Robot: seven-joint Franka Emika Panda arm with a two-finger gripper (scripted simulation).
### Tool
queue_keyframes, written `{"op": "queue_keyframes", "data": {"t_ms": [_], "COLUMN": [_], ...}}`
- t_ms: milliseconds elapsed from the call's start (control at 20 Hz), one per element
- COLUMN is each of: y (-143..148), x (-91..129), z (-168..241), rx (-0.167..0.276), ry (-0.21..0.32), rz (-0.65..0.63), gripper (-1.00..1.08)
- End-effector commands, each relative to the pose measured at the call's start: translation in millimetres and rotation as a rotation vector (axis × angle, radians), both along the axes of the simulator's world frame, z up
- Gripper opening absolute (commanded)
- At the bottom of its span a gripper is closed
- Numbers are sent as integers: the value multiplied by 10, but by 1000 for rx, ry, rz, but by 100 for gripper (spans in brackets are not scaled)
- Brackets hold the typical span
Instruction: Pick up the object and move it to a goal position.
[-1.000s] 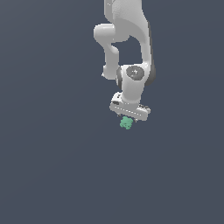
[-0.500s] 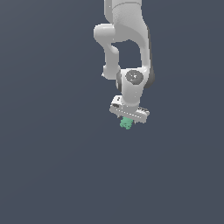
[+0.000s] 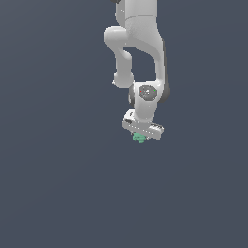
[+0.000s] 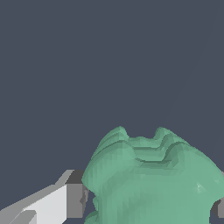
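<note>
The object (image 3: 140, 138) is a small lumpy teal-green thing that shows just under the white hand in the exterior view. My gripper (image 3: 141, 135) has come down over it, with the fingers mostly hidden behind the hand. In the wrist view the object (image 4: 153, 179) fills the space between one grey-tipped finger (image 4: 74, 200) and a sliver of the other finger (image 4: 220, 209). The jaws stand open on either side of it, close against its flanks.
The white arm (image 3: 140, 43) reaches down from the top of the exterior view. Around it there is only a uniform dark grey-blue ground (image 3: 58, 184). No goal marker or other object shows.
The hand has sunk toward the object, which has stayed where it was. Less of the object now shows below the hand.
</note>
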State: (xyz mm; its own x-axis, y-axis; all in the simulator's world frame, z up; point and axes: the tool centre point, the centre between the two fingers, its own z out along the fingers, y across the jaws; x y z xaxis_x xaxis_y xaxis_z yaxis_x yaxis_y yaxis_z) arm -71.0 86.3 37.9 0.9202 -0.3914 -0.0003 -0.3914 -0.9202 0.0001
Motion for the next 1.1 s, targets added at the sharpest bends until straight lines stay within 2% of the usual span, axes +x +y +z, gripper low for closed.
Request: {"op": "queue_keyframes", "data": {"t_ms": [0,650,1050], "y": [-1,8,33], "x": [2,8,50], "z": [-11,46,430], "rx": [0,0,0], "ry": [0,-1,-1], "rz": [0,1,0], "gripper": [-100,-100,-100]}}
